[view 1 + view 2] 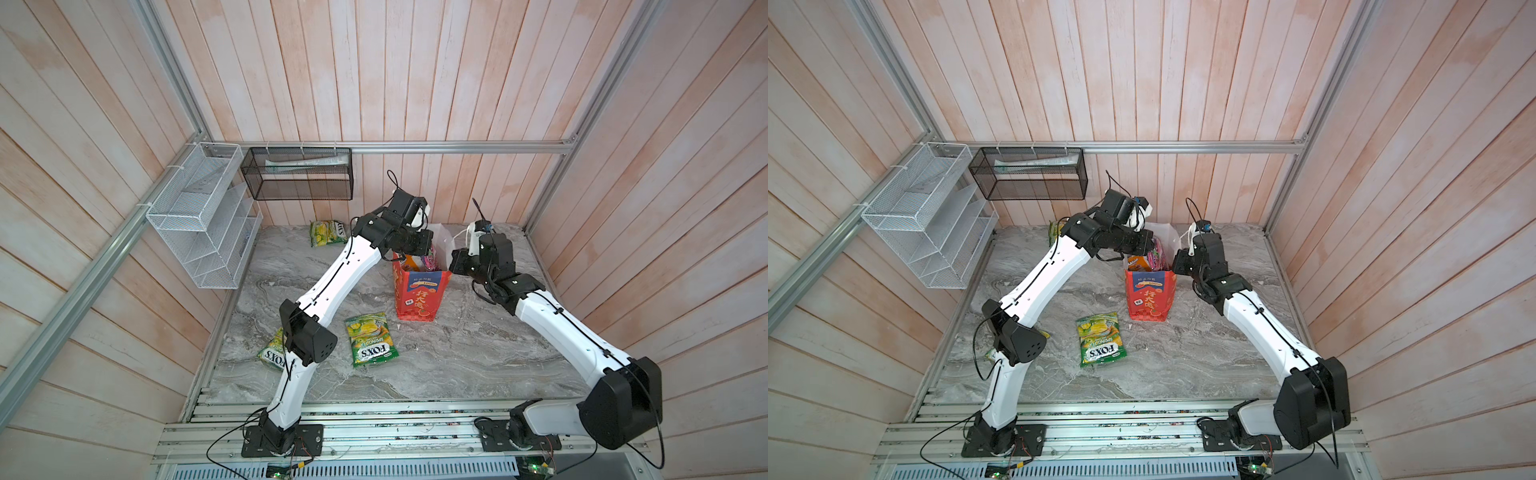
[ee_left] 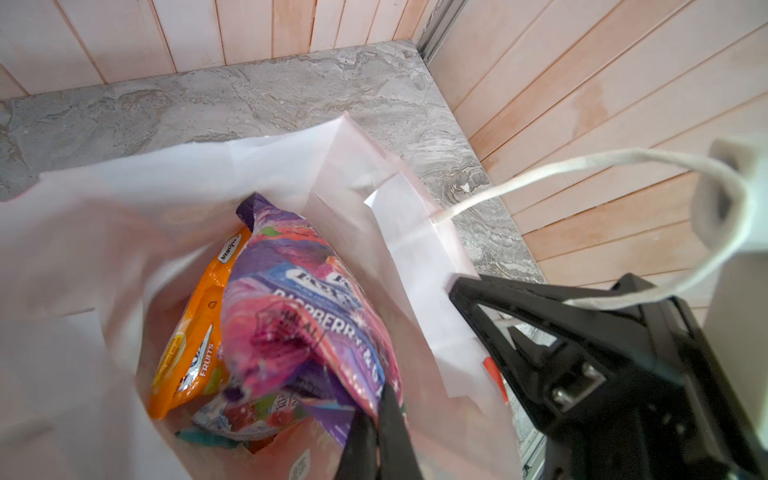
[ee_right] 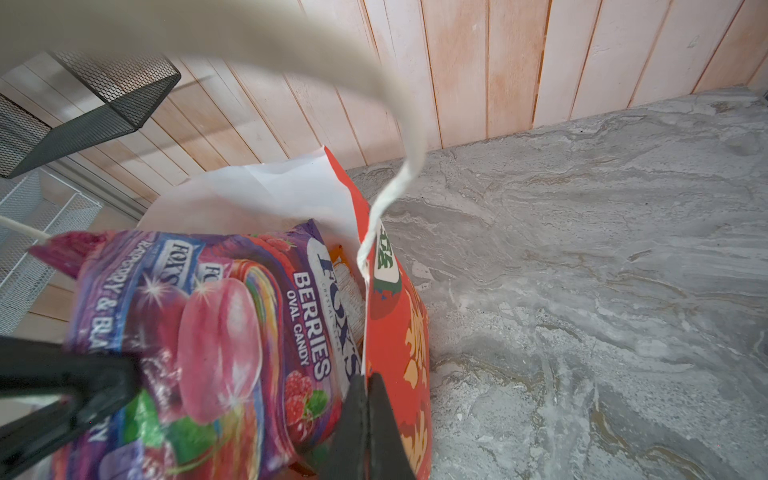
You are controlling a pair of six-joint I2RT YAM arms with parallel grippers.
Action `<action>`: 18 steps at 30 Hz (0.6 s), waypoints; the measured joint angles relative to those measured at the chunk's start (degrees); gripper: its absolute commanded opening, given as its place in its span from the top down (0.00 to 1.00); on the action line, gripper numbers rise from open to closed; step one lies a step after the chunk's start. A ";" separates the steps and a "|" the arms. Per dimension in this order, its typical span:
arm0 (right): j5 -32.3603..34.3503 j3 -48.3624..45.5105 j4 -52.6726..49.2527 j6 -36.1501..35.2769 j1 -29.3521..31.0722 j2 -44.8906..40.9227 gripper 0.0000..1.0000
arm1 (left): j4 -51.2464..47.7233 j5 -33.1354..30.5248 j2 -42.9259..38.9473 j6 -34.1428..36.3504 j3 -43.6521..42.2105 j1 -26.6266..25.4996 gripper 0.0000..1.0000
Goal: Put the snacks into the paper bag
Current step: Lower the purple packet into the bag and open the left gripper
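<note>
Though grey-veined, marble tabletop (image 1: 457, 361) under paper bag (image 1: 419, 301), plank walls (image 1: 415, 75)

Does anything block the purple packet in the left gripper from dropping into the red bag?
Nothing visible does. The paper bag stands open, its rim pinched by the right gripper, and the purple packet in the left gripper is partly inside, beside an orange packet.

A lab cell: aluminium frame (image 1: 457, 146), plank walls (image 1: 374, 62), marble tabletop (image 1: 457, 357).
</note>
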 measured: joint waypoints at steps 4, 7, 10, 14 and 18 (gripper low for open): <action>0.00 0.00 0.15 -0.07 0.04 0.13 1.00 | 1.31 -0.24 0.42 -1.38 -0.09 0.04 0.88; 0.00 0.00 0.31 -0.07 0.04 0.22 1.00 | 2.54 -0.92 0.85 -2.54 -0.09 0.26 0.88; 0.00 0.00 0.35 -0.09 0.04 0.22 1.00 | 3.89 -1.88 1.25 -3.96 -0.44 0.83 0.88; 0.00 0.00 0.39 -0.09 0.09 0.26 1.00 | 4.70 -3.21 2.25 -5.62 -0.83 1.53 0.81; 0.00 0.00 0.48 -0.07 0.11 0.33 1.00 | 4.85 -3.72 3.87 -6.88 -1.77 1.60 0.62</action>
